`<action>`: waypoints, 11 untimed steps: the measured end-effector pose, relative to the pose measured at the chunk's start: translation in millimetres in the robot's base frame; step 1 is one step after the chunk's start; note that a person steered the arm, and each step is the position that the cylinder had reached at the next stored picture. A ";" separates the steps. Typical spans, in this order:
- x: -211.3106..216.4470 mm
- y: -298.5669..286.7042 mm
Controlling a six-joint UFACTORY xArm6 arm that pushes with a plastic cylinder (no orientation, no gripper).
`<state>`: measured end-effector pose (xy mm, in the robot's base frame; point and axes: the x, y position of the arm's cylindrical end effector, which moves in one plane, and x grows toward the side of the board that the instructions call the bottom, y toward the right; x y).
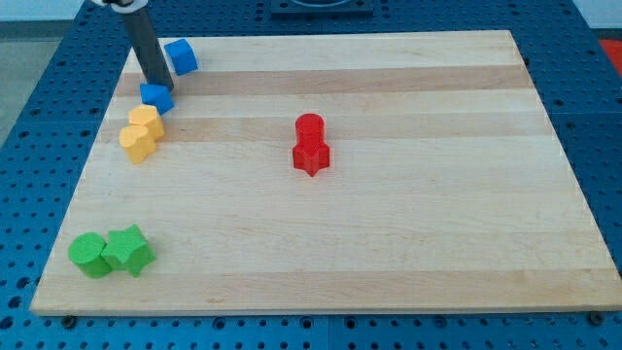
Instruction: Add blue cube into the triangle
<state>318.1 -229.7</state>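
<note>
A blue cube (181,55) lies near the board's top left corner. A second small blue block (156,97) lies just below it. My tip (157,84) rests at that second blue block's top edge, touching or nearly touching it, a little below and left of the blue cube. Two yellow blocks (142,130) sit pressed together right under the small blue block; their shapes are hard to make out. The rod rises from my tip toward the view's top left.
A red cylinder (309,127) and a red star-like block (312,156) touch each other at the board's middle. A green cylinder (90,255) and a green block (129,251) sit together at the bottom left. The wooden board (408,233) lies on a blue perforated table.
</note>
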 end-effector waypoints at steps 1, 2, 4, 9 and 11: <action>8.7 0.0; -11.6 16.4; -51.3 77.4; -120.8 -16.3; -82.4 -28.5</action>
<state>235.7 -258.2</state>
